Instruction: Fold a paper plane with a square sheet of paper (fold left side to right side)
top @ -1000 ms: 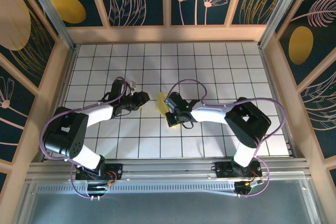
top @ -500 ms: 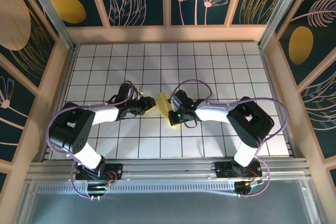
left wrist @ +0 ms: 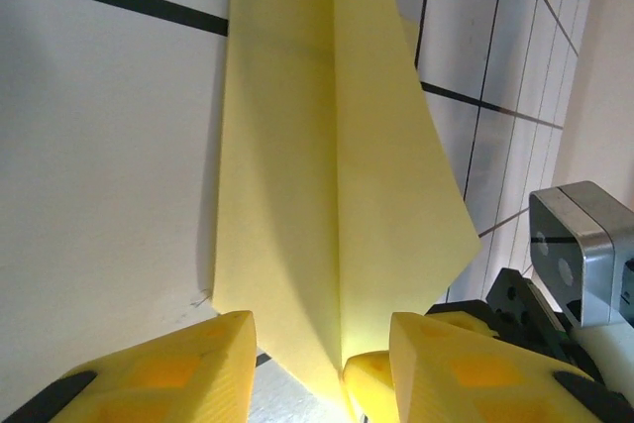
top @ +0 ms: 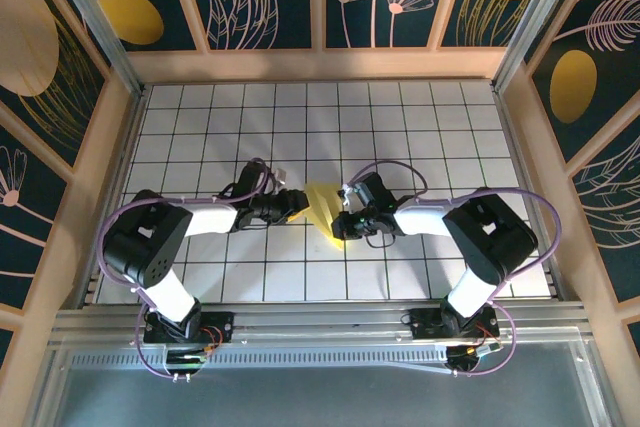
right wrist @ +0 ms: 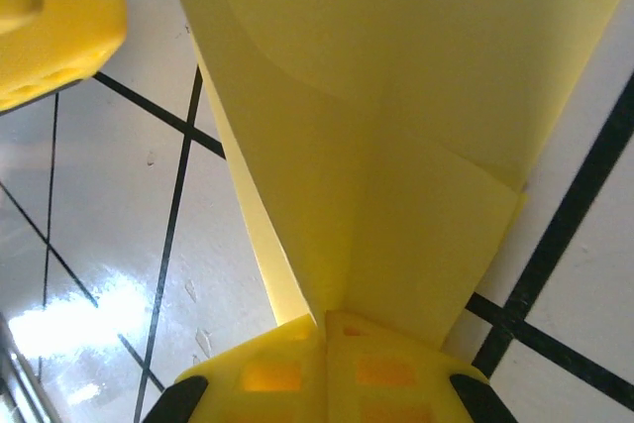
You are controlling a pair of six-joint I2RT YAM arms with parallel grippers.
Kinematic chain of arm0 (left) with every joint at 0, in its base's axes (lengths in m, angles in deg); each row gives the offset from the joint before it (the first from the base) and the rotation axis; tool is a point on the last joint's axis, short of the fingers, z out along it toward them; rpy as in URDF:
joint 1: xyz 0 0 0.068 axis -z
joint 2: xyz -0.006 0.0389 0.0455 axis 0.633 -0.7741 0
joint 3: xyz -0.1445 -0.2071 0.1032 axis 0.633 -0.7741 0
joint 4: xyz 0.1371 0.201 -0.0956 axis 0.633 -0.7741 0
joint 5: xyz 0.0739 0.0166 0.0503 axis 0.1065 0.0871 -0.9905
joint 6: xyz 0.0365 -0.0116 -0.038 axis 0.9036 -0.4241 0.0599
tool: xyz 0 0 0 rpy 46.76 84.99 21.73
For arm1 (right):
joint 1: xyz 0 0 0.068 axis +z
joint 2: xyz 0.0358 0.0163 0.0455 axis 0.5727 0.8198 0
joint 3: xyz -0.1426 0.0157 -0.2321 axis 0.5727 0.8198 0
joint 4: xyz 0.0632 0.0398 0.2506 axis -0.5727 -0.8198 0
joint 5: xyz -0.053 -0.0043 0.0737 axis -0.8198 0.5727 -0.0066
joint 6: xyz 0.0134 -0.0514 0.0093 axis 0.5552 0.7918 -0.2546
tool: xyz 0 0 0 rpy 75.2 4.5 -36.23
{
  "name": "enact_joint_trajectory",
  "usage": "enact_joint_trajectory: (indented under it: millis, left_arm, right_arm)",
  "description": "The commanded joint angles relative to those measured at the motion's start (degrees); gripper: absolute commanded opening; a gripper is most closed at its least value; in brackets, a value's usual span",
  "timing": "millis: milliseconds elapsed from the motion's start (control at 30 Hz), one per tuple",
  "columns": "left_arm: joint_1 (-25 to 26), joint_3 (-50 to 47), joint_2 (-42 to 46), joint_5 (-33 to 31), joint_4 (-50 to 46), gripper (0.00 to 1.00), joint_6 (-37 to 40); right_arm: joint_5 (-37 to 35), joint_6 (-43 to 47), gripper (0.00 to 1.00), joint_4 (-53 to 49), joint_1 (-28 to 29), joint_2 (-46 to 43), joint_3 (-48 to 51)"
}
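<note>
left arm [top: 212,217] has closed in on the paper plane [top: 322,203]. right fingers [right wrist: 386,373] clench its tip; left fingers [left wrist: 163,369] parted just short of the paper. pinch near crease, fold rightward.

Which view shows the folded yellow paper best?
The left wrist view: the folded yellow paper shows its centre crease and both flaps clearly. In the top external view it is a small distant patch; the right wrist view crops it closely.
</note>
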Motion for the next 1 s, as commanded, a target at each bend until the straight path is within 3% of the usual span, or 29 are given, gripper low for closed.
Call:
enact_joint_trajectory:
  millis: [0,400,967]
  left_arm:
    - [1.3,2.9,-1.5,0.7,1.8,0.40,-1.2]
    - [4.4,10.6,-9.2,-1.1,-4.5,0.39,1.5]
    - [4.5,13.9,-13.4,-6.7,-11.7,0.41,4.9]
  right_arm:
    - [2.5,-0.1,0.00,-1.5,-1.1,-0.4,1.6]
    - [2.2,0.4,0.00,-1.4,-1.5,0.5,1.8]
    - [2.8,0.9,0.20,-2.5,-1.8,-1.6,0.1]
